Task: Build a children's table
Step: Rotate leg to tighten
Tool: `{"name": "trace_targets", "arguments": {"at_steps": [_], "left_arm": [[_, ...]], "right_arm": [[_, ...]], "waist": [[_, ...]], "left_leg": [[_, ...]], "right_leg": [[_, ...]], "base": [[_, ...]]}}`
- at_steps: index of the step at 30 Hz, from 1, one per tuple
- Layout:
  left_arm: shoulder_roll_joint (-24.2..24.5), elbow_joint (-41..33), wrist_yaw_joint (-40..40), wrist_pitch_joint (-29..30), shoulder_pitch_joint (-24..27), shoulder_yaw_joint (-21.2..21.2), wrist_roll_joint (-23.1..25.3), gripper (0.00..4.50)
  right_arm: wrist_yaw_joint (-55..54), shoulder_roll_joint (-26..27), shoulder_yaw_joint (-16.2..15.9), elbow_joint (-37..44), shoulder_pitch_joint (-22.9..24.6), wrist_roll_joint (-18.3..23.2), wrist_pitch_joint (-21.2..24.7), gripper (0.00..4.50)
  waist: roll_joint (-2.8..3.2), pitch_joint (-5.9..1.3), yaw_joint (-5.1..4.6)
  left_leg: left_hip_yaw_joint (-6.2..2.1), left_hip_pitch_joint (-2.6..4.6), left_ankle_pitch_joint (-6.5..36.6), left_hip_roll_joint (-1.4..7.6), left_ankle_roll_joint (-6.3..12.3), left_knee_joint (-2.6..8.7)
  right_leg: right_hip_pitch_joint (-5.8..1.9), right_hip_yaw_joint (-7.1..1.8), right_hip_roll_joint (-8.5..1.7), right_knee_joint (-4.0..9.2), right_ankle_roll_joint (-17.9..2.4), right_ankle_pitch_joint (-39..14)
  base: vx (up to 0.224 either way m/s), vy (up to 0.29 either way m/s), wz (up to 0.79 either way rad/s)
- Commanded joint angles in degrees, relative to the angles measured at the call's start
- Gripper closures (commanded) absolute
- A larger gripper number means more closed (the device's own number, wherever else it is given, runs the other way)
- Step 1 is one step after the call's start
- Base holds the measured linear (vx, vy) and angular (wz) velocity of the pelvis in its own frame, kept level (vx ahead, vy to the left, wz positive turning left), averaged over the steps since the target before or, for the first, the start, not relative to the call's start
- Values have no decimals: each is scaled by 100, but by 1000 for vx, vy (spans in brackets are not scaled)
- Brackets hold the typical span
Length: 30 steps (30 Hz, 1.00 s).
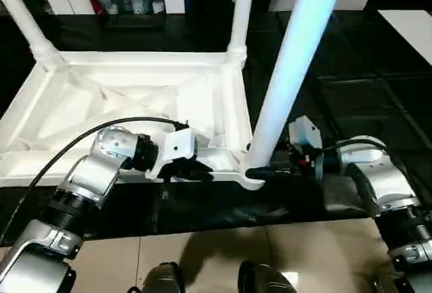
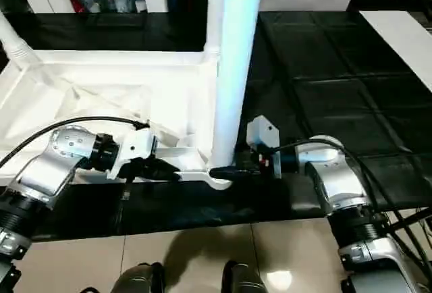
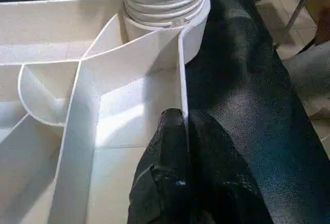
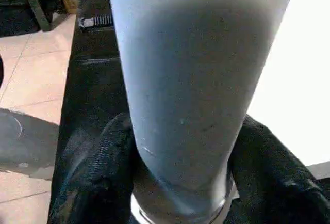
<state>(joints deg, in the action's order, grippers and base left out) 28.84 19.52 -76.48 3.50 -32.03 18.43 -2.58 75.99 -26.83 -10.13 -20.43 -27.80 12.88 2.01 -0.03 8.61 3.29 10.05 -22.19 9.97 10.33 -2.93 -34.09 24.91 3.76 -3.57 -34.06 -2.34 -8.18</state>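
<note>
The table top lies upside down on the black desk. The left pincer pinches its rim tight. The right pincer hugs the near leg, which should stay straight while turning.

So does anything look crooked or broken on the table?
Nothing looks broken. The near leg leans sideways in its corner socket, while the far leg stands straighter. The right gripper grasps its base.

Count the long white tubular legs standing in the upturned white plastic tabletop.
3: far left corner, far right corner, and the near right corner, between the right gripper's fingers. The fourth corner is hidden.
</note>
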Motion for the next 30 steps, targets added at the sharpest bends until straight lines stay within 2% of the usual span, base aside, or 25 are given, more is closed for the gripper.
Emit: {"name": "trace_targets", "arguments": {"at_steps": [1, 2, 4, 8, 11, 12, 16, 21, 30], "left_arm": [[5, -51, -202, -152, -110, 131, -10, 450], [3, -27, -202, -173, -122, 135, -9, 450], [2, 3, -212, -193, -137, 140, -6, 450], [-1, 27, -228, -208, -151, 146, -5, 450], [0, 34, -233, -216, -154, 150, 1, 450], [2, 44, -241, -220, -157, 150, 2, 450], [6, 71, -252, -236, -166, 153, 8, 450], [9, 88, -263, -260, -170, 158, 15, 450], [14, 115, -268, -280, -156, 152, 17, 450]], "right_arm": [[32, -78, -75, -71, 11, -90, 185, 204], [60, -70, -73, -68, 3, -49, 338, 182], [29, -51, -90, -54, 24, -62, 355, 157], [-60, -57, -145, -14, 83, -162, 106, 134], [-30, -72, -169, 12, 110, -156, 110, 134], [6, -93, -191, 62, 142, -151, 141, 134], [-53, -72, -181, 41, 143, -168, 156, 134], [-32, -51, -203, 6, 139, -137, 255, 176], [-67, -8, -277, -101, 144, -166, 222, 188]], "waist": [[-44, -502, -38], [-36, -502, -35], [-35, -509, -30], [-40, -511, -28], [-43, -507, -29], [-21, -518, -20], [-22, -527, -17], [-26, -522, -16], [-26, -545, -10]], "left_leg": [[-55, 110, 892, 263, 589, 380], [-56, 104, 880, 267, 584, 379], [-53, 107, 855, 267, 589, 378], [-52, 105, 842, 265, 574, 375], [-50, 105, 886, 261, 564, 377], [-54, 105, 869, 263, 563, 374], [-52, 103, 842, 266, 575, 373], [-54, 102, 871, 268, 558, 376], [-51, 102, 822, 268, 562, 365]], "right_leg": [[-372, -294, -435, 417, -1138, -1941], [-372, -297, -441, 414, -1145, -1922], [-372, -293, -431, 410, -1165, -1865], [-371, -298, -442, 405, -1167, -1818], [-373, -295, -438, 417, -1138, -1921], [-380, -296, -442, 415, -1139, -1907], [-381, -293, -433, 399, -1196, -1755], [-381, -293, -436, 401, -1203, -1787], [-392, -291, -438, 391, -1216, -1738]], "base": [[0, 0, 0], [0, 0, 0], [0, 0, 0], [0, 0, 0], [0, 0, 0], [0, 0, 0], [0, 0, 0], [0, 0, 0], [0, 0, 0]]}}
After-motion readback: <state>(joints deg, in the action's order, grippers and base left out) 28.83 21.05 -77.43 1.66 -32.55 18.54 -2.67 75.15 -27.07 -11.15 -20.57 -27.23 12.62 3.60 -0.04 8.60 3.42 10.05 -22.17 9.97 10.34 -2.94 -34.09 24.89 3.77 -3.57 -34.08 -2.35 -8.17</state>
